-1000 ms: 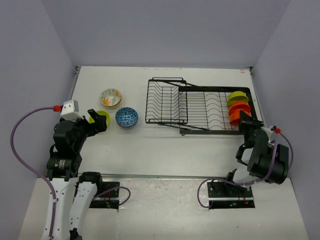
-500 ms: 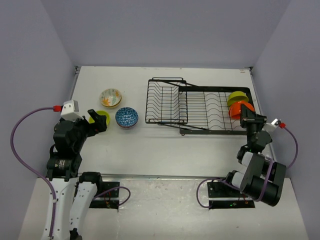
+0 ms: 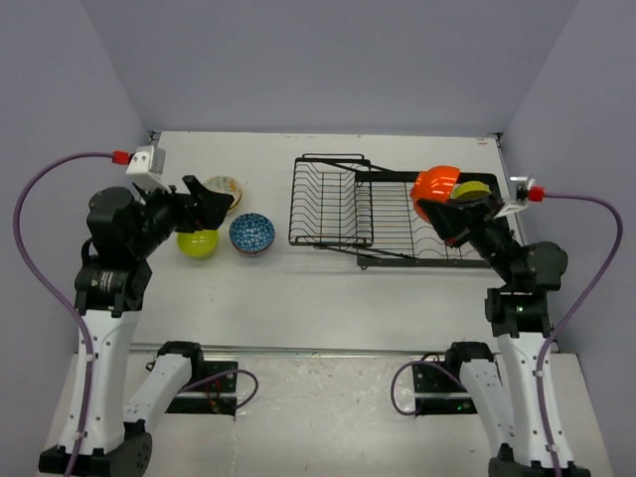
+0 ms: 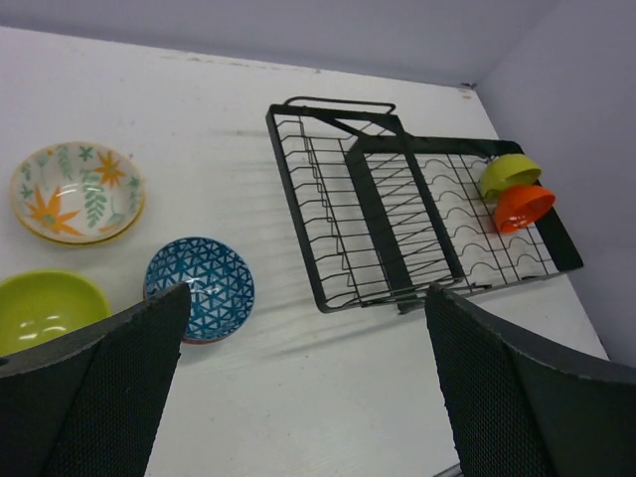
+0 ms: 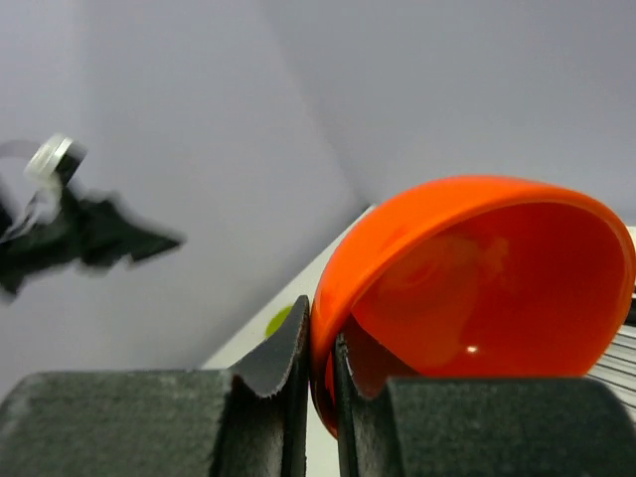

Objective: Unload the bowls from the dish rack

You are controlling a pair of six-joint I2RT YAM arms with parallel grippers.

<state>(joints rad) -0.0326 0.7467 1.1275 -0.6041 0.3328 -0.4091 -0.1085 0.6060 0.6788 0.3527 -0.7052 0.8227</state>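
Right wrist: right end effector point(image 5: 318, 350) clamps the rim of a glossy orange bowl point(image 5: 477, 288). The dish rack point(image 4: 370, 199) holds a lime bowl point(image 4: 509, 174) and another orange bowl.

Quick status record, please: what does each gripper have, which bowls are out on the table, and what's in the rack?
left gripper: open, empty, above the bowls on the table
right gripper: shut on the rim of the orange bowl, held above the dish rack
on table: lime green bowl, blue-patterned bowl, floral bowl
in rack: second lime green bowl and another orange bowl, at the right end
hidden from above: the rack's near right corner, under the right arm
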